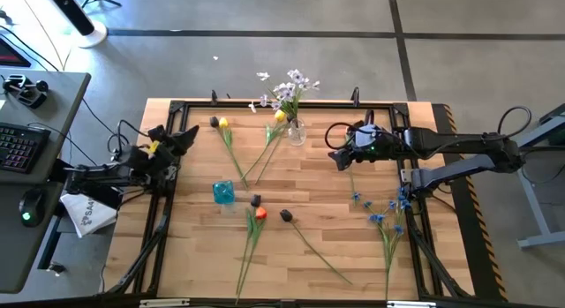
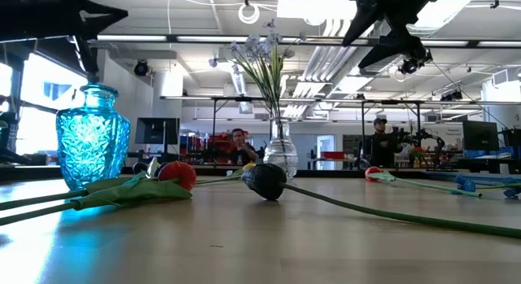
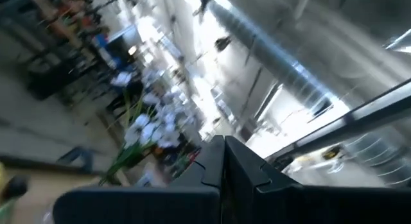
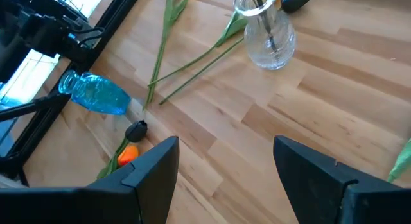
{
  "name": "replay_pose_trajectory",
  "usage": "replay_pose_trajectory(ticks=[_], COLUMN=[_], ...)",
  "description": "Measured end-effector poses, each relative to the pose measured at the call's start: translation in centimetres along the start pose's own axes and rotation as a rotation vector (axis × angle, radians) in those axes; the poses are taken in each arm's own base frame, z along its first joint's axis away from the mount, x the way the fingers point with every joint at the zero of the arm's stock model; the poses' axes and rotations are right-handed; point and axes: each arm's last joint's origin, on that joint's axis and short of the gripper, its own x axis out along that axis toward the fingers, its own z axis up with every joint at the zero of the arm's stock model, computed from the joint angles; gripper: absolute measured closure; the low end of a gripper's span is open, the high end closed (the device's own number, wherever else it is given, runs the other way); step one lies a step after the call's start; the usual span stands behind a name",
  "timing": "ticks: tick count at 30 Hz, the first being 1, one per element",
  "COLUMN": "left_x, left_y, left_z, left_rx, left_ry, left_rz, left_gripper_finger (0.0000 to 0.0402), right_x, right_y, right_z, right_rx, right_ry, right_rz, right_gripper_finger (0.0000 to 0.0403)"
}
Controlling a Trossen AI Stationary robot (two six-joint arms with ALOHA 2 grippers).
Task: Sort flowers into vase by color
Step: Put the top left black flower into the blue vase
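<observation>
A clear glass vase (image 1: 297, 131) stands at the table's far middle and holds white-lilac sprigs (image 1: 291, 86); it also shows in the right wrist view (image 4: 266, 31). A blue glass vase (image 1: 223, 192) stands upright left of centre. Yellow tulips (image 1: 223, 123), an orange-red tulip (image 1: 259, 214) and dark purple tulips (image 1: 286, 216) lie flat on the table. Blue blossoms (image 1: 380, 215) lie at the right. My right gripper (image 4: 225, 166) is open and empty, raised above the table right of the clear vase. My left gripper (image 1: 184, 137) is shut and empty, raised at the far left corner.
A black frame (image 1: 265, 104) runs around the tabletop. Bare wood lies between the clear vase and the blue blossoms (image 1: 327, 180). A desk with a keyboard (image 1: 22, 145) stands left of the table. People stand in the room beyond (image 2: 378, 142).
</observation>
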Motion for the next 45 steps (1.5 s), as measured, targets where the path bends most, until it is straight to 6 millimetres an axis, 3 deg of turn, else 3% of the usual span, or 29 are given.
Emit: replay_pose_trajectory(ticks=[8, 15, 22, 27, 32, 36, 40, 45], left_x=[1.7, 4.4, 8.0, 10.2, 11.7, 12.7, 12.7, 12.5], left_y=[-1.2, -2.3, -1.3, 0.1, 1.0, 1.8, 2.8, 4.5], left_z=[-0.1, -0.7, -2.6, -3.6, -4.0, -3.4, -2.6, -1.5], left_rx=[0.178, 0.333, 0.247, 0.201, 0.298, 0.237, 0.152, 0.115], left_ry=[0.247, 0.484, 0.704, 0.855, 0.881, 0.844, 0.785, 0.754], left_rz=[0.281, 0.549, 0.820, 0.915, 0.868, 0.846, 0.943, 1.084], left_gripper_finger=[0.0401, 0.0401, 0.0401, 0.0401, 0.0401, 0.0401, 0.0395, 0.0352], right_x=[0.1, 0.1, 0.1, 0.1, 0.1, 0.1, 0.1, 0.1], right_y=[-0.2, -0.4, -0.4, -0.4, -0.4, -0.5, -0.6, -0.9], right_z=[0.3, 0.5, 0.5, 0.5, 0.4, 0.4, 0.2, 0.0], right_rx=[-0.033, -0.077, -0.127, -0.159, -0.196, -0.209, -0.215, -0.261], right_ry=[-0.011, -0.016, -0.015, -0.014, -0.007, -0.003, 0.014, 0.045], right_rz=[-0.013, -0.021, -0.021, -0.021, -0.020, -0.022, -0.037, -0.062], right_gripper_finger=[0.0153, 0.0153, 0.0153, 0.0153, 0.0153, 0.0153, 0.0153, 0.0153])
